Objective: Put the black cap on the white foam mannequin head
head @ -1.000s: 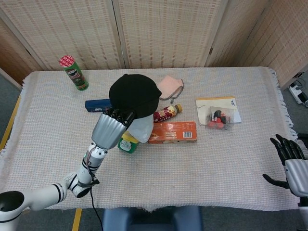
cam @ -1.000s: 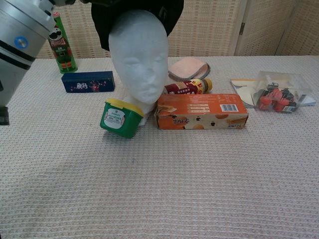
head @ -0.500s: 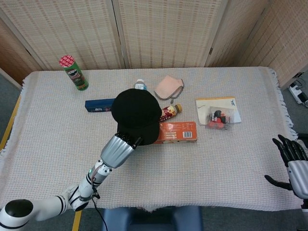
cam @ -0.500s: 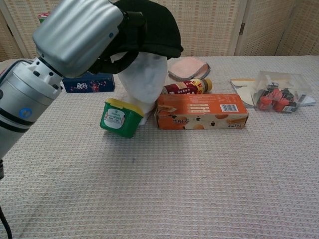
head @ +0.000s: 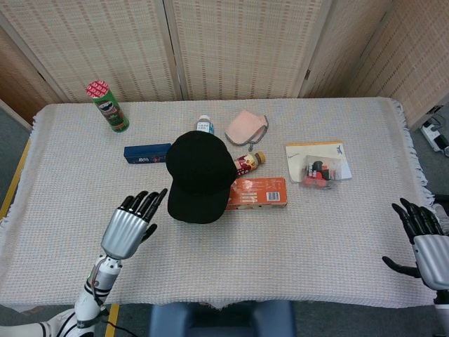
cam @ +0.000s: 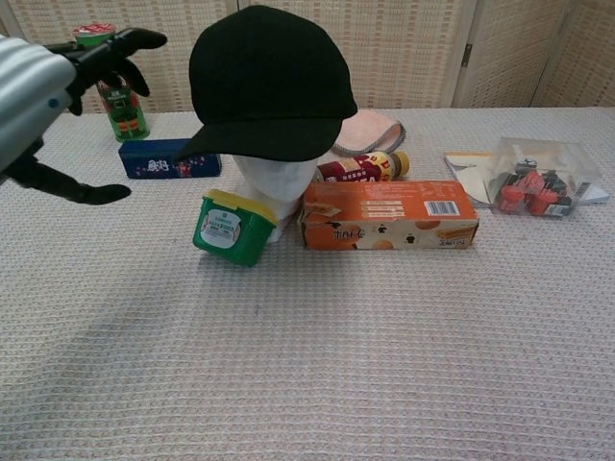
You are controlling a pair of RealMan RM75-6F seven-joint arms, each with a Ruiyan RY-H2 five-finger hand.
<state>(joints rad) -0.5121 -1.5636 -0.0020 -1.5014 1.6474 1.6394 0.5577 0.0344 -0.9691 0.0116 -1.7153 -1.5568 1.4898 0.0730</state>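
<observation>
The black cap (head: pixel 200 175) (cam: pixel 266 84) sits on top of the white foam mannequin head (cam: pixel 279 186), brim pointing toward the near left. Only the foam chin and neck show below the cap in the chest view; the head view shows the cap alone. My left hand (head: pixel 130 226) (cam: pixel 43 86) hovers left of the cap with fingers spread, holding nothing and clear of the cap. My right hand (head: pixel 424 239) hovers open at the table's near right edge, far from the cap.
A green tub with a yellow lid (cam: pixel 232 227) leans at the foam neck. An orange box (cam: pixel 388 214), a bottle (cam: pixel 360 167), a pink cloth (head: pixel 247 126), a blue box (head: pixel 145 152), a green can (head: pixel 107 105) and a clear packet on paper (head: pixel 320 170) surround it.
My left hand let go of the cap and drew back to the near left, fingers spreading. The cap now rests on the foam head by itself. The right hand barely moved.
</observation>
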